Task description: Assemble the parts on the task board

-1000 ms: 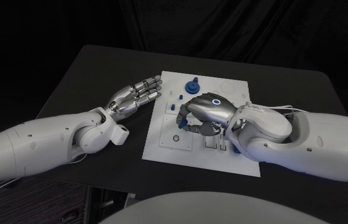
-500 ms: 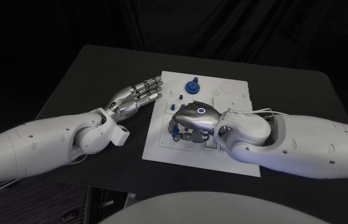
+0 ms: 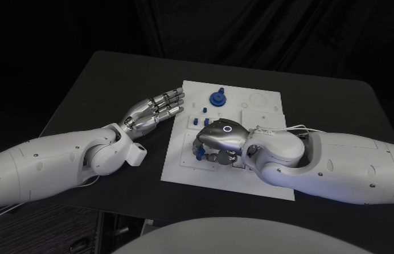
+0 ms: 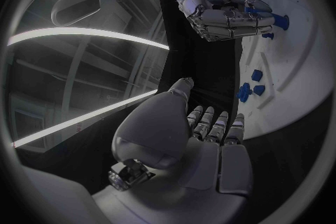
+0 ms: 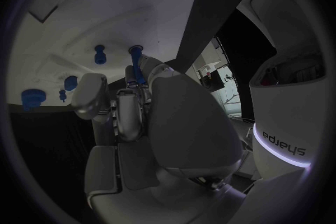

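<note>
The white task board [image 3: 264, 109] lies in the middle of the black table. My right hand [image 3: 218, 142] is curled over the board's left middle, and its fingertips [image 5: 137, 79] pinch a slim blue peg [image 5: 134, 59] against the board [image 5: 91, 5]. The left wrist view shows that peg [image 4: 279, 21] sticking out of the right hand [image 4: 223, 7]. A larger blue knob [image 3: 217, 98] stands at the board's far side, with small blue parts [image 3: 200, 120] near it. My left hand [image 3: 155, 112] hovers open off the board's left edge, fingers straight and holding nothing.
Loose blue parts [image 4: 249, 89] lie on the board [image 4: 297, 67] close to my left fingertips [image 4: 213, 123]. More small blue pieces [image 5: 99, 54] stand beyond my right fingers. Bare black table [image 3: 107, 83] surrounds the board.
My right hand has slid left and nearer across the board, and its fingers have stayed curled over the peg. The left hand has stayed put.
</note>
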Available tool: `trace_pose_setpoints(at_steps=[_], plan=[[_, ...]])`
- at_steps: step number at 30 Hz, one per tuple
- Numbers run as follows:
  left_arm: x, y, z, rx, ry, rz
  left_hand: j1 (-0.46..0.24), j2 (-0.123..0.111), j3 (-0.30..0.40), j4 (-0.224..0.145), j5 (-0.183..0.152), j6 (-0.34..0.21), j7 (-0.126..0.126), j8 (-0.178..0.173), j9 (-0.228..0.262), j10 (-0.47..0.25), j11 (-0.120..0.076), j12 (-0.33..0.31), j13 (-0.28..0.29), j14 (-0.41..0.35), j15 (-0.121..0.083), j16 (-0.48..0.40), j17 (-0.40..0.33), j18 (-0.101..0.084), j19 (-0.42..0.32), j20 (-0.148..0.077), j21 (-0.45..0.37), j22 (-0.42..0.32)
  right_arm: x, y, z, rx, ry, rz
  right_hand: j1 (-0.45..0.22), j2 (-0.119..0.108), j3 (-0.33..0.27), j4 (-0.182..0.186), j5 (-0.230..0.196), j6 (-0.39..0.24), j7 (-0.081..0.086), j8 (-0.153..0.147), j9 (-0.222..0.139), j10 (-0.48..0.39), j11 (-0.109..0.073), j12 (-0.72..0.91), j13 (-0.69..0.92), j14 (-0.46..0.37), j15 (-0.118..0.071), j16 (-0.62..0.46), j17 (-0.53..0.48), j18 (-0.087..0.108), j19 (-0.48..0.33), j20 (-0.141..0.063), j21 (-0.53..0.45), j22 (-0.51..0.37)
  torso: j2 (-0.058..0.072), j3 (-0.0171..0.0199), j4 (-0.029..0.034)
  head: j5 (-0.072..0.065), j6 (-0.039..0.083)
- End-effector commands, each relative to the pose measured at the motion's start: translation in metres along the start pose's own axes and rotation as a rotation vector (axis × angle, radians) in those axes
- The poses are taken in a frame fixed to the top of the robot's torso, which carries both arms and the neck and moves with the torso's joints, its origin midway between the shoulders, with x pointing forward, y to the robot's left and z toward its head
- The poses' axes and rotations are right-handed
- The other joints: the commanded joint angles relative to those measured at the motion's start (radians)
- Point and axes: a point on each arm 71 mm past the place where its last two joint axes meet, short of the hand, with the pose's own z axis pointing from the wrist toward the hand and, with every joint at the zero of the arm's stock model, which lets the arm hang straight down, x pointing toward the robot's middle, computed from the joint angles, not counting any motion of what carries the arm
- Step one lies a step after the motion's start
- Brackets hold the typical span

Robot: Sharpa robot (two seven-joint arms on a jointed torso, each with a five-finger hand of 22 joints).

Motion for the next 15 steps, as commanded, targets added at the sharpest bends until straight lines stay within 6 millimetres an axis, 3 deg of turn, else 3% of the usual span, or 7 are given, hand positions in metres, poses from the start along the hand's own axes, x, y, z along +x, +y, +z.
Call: trace_pose_setpoints(at_steps=[1, 15], plan=[[0.0015, -0.0034, -0.0001, 0.055, 0.011, -0.013, 0.003, 0.009, 0.005, 0.001, 0.004, 0.004, 0.003, 0.006, 0.001, -0.003, 0.0, 0.004, 0.0, 0.0, 0.007, 0.003, 0.002, 0.005, -0.004, 0.003, -0.003, 0.001, 0.0023, -0.0002, -0.0004, -0.001, 0.012, -0.011, 0.003, -0.01, 0.003, 0.0, 0.001, -0.007, -0.002, -0.005, 0.0, 0.05, -0.04, 0.003, 0.002, 0.01, 0.002, -0.004, -0.001, -0.004, 0.002, -0.001, -0.003, 0.136, 0.0, 0.0019, 0.0001, -0.002, 0.0], [0.0013, -0.002, -0.0007, 0.046, 0.011, -0.015, 0.003, 0.01, 0.006, 0.001, 0.004, 0.004, 0.004, 0.006, 0.001, -0.004, 0.0, 0.003, 0.0, 0.0, 0.007, 0.003, 0.001, 0.004, -0.004, 0.003, -0.003, 0.001, 0.005, 0.0011, 0.0, 0.0, 0.022, -0.007, 0.004, -0.013, 0.007, -0.006, 0.005, -0.008, -0.001, -0.009, 0.0, 0.056, -0.041, 0.003, 0.004, 0.008, 0.002, -0.008, -0.006, -0.003, -0.001, -0.001, -0.01, 0.134, 0.0, 0.0002, 0.0009, -0.001, 0.0]])
